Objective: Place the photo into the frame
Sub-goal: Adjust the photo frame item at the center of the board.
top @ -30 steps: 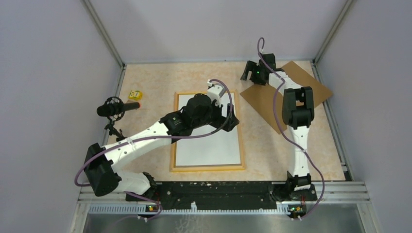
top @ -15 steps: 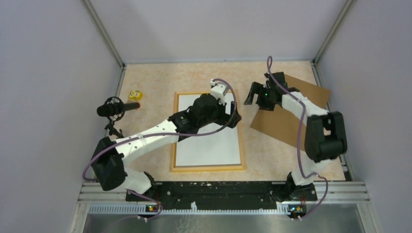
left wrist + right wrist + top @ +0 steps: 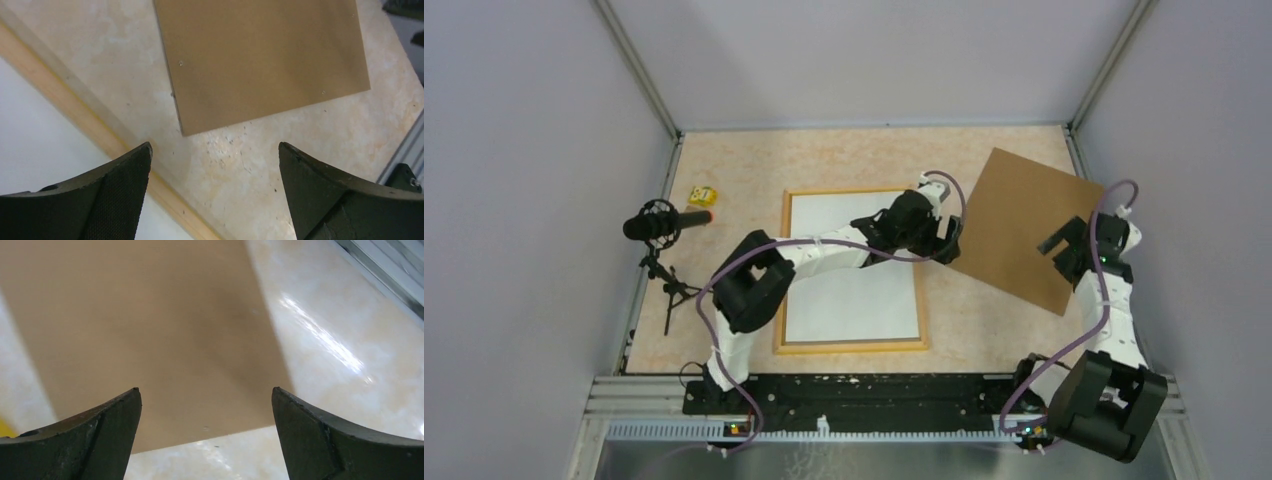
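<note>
Top: photo (image 3: 849,300) (brown board) lies right of mid-table frame; left gripper (image 3: 944,240) over frame's right border, right gripper (image 3: 1064,255) over brown board's (image 3: 1024,225) right edge; both spread wide, empty. Left wrist: board corner near frame. Right wrist: board beneath. Photo likely light, stiff; pinch edge.

table (image 3: 824,160) — beige, marbled | frame (image 3: 854,346) flat, centre | brown board (image 3: 1024,225) near its right | yellow object (image 3: 702,195) far-left
</note>
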Controlling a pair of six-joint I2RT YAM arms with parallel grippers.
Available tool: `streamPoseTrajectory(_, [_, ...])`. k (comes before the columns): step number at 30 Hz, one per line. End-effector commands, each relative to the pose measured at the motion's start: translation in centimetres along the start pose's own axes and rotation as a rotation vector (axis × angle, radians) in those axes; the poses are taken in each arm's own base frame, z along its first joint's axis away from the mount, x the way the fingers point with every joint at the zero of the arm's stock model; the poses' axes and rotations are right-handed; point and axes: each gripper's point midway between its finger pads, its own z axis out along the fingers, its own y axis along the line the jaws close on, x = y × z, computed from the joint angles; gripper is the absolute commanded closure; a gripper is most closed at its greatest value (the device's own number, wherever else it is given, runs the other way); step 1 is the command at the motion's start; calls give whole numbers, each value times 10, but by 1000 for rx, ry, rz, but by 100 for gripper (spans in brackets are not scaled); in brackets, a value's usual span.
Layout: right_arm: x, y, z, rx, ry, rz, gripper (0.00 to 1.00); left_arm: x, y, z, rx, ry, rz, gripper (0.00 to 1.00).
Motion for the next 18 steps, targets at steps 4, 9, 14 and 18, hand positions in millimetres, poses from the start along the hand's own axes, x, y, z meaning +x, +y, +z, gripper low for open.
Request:
streamPoseTrajectory(4, [16, -52, 5, 142, 13, 238, 1, -11, 5, 55, -44, 44, 110, 2])
streamPoseTrajectory(9, [29, -61, 20, 152, 25, 276, 2, -6, 10, 83, -63, 56, 94, 2])
streamPoseTrajectory(14, [29, -92, 34, 224, 13, 317, 2, 2, 24, 101, -134, 60, 49, 2])
streamPoseTrajectory(18, [31, -90, 43, 153, 47, 346, 2, 6, 24, 109, -134, 58, 5, 2])
